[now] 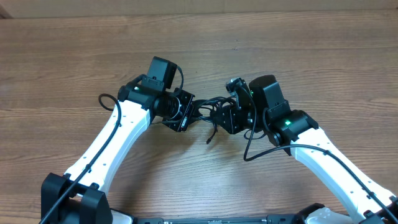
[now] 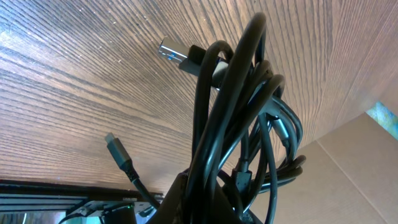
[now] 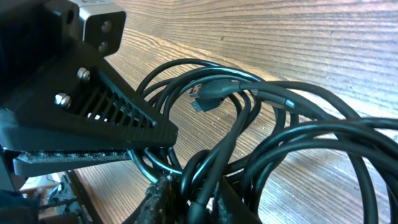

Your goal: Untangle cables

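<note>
The cables (image 1: 210, 114) are found in one knotted bunch over the mid of the table (image 1: 74, 56), right btw the L gripper (image 1: 182, 114) and the R gripper (image 1: 225, 118), which are set tip to tip. The L fingers (image 2: 177, 202) are squeezed shut on the bunch, w/ a silver plug (image 2: 169, 48) seen sticking out past the loops. Some cables are seen running btw the R fingers (image 3: 158, 202), which are close together, but whether they are pinched can't be told.
</note>
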Tool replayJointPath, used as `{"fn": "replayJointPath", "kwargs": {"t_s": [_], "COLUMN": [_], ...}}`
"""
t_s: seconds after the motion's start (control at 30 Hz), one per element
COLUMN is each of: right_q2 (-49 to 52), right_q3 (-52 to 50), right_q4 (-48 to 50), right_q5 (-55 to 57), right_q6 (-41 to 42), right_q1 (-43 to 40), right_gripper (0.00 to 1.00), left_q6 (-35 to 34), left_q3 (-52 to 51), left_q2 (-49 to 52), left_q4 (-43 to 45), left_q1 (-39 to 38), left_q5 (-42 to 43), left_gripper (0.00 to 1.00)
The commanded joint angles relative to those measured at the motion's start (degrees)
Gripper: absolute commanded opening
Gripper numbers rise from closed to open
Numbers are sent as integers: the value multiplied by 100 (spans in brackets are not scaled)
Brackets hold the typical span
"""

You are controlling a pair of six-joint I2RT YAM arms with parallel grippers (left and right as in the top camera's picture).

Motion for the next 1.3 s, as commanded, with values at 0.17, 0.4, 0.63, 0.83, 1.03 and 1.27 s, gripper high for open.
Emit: {"fn": "replayJointPath", "kwargs": {"t_s": [0.17, 0.4, 0.63, 0.83, 1.03, 1.27], "right_q2": [17, 17, 17, 17, 17, 17], "right_q3": [133, 133, 136, 136, 136, 136], "right_q4": [28, 39, 44, 72, 280, 258], "right_q5": [-42, -44, -44, -125, -435, -435], "right_q6": [-11, -9, 11, 11, 11, 9], "right_q1": [28, 28, 20, 20, 17, 17], "right_gripper": [4, 4, 4, 4, 4, 4], "left_q6": [-63, -59, 164, 334, 468, 632], "left_q3": [138, 138, 138, 138, 138, 138], "left_q2": [-138, -138, -140, -138, -138, -138], "left_q4": [44, 20, -81, -129, -129, -195], "left_q1": [0, 0, -2, -2, -2, -2], "left_q5": [223, -85, -968, -1408, -1720, -1998], "left_gripper": [4, 4, 4, 4, 4, 4]}}
